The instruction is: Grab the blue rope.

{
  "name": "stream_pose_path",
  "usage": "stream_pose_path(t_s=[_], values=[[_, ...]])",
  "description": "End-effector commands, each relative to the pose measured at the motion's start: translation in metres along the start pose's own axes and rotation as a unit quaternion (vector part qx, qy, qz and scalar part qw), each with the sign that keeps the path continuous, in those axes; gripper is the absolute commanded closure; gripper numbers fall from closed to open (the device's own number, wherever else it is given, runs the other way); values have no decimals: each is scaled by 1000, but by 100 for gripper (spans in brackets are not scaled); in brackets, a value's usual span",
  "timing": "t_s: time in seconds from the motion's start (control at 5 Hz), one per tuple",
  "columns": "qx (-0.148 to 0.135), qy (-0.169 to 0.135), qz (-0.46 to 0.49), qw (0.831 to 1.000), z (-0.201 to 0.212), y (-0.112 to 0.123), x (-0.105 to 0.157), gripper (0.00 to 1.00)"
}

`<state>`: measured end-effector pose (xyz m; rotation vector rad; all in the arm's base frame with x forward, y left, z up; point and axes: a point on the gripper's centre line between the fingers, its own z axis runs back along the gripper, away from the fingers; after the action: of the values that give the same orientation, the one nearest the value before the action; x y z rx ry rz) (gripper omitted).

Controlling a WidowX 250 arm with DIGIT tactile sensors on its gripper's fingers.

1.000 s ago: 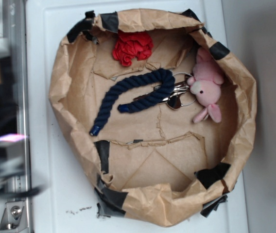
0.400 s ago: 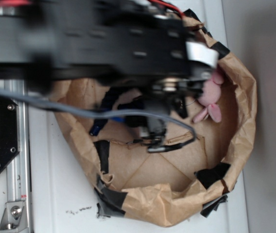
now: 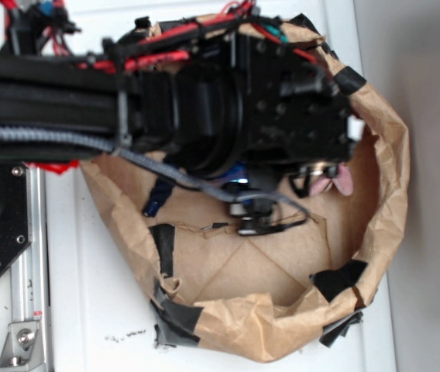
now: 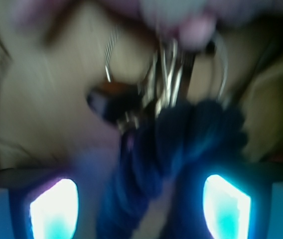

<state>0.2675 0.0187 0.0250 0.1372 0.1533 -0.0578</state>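
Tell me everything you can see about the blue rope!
The blue rope is thick, dark navy and twisted, like soft cotton. In the blurry wrist view it runs up between the two fingers, its bend resting against a bunch of metal keys. From outside, the arm hides most of it; only one bright blue capped end pokes out on the brown paper.

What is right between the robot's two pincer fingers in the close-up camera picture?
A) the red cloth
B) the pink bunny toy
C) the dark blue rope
C: in the wrist view the blue rope lies between the two glowing fingers, with the keys just past it.
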Motion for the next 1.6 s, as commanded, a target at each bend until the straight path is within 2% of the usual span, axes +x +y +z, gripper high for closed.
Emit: stream_pose_path(t_s=[0.0,0.2,0.4,0.6,0.8,1.0,1.2,1.4], values=[[-6,9,57,998,-29,25,-11,100],[-12,0,82,997,-15,38,-2,100],[-19,-35,73,996,23,33,6,100],[-33,-70,41,996,68,2,2,100],[-41,-78,23,996,90,-19,-4,100],[-72,-49,1,996,98,-48,0,100],[-103,-14,-6,995,90,-72,-4,100],[-130,-14,-11,991,93,-84,-10,100]])
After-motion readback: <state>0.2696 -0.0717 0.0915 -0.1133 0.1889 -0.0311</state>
